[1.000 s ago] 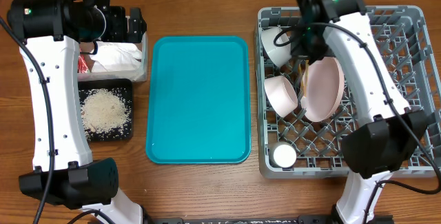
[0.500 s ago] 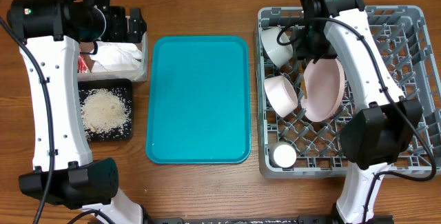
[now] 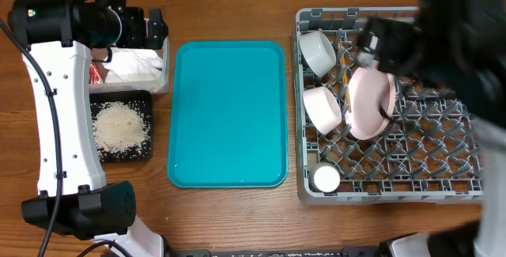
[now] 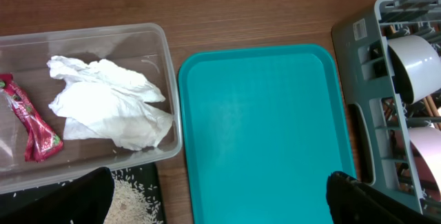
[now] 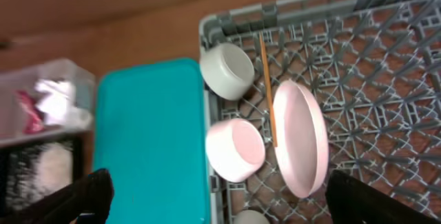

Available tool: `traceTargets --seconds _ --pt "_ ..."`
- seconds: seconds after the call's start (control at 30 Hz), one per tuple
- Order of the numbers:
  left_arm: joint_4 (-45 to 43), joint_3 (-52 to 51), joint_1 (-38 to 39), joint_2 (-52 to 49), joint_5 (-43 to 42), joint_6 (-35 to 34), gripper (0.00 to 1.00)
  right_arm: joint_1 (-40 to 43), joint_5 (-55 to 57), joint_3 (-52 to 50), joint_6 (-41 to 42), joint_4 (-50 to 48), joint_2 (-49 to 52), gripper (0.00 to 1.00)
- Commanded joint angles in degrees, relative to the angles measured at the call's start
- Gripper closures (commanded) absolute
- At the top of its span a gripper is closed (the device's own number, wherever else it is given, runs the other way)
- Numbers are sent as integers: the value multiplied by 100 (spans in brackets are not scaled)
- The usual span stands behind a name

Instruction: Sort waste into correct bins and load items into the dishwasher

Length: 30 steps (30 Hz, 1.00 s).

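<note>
Sorting scene, near completion by the look of it. The rack at the right holds the plate, standing on edge between pegs, two bowls to its left, a cup at the near corner, and a chopstick lying along the lattice, touching the plate's left rim. The dishes are likely stiff, smooth and breakable, so the rim is the place to grip. The chopstick is probably light and thin, best pinched mid-length.

At the far left, the tub contains napkins and a red packet. These are soft and light, and anywhere on the bulk will serve. Rice lies in the black tray just nearer. The teal tray sits between.

The left hand and the right hand are both spread and hold nothing. The right arm is blurred in the overhead view.
</note>
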State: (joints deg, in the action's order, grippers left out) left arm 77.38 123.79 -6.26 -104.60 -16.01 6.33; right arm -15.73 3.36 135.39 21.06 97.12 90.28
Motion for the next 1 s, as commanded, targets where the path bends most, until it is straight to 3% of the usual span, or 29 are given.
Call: traceTargets --seconds 0.0,0.33,0.5,0.63,0.8,0.97 --pt "-4 44 -9 39 11 31 0 35 -48 4 173 -9 -142 0" --pt "-4 44 -9 39 11 31 0 74 420 -28 -662 -42 -601 0" --pt "-4 42 -9 39 9 31 0 498 334 -938 -756 -1246 -1204 0" --pt "-2 44 -9 39 9 31 0 826 -407 -2691 -1499 -2806 -2131 0" --pt "-4 42 -9 39 9 31 0 1143 -503 -5191 -1532 -4492 -3397 0" --pt "-4 42 -9 39 11 31 0 1526 -769 -8625 -1517 -6922 -5311 0"
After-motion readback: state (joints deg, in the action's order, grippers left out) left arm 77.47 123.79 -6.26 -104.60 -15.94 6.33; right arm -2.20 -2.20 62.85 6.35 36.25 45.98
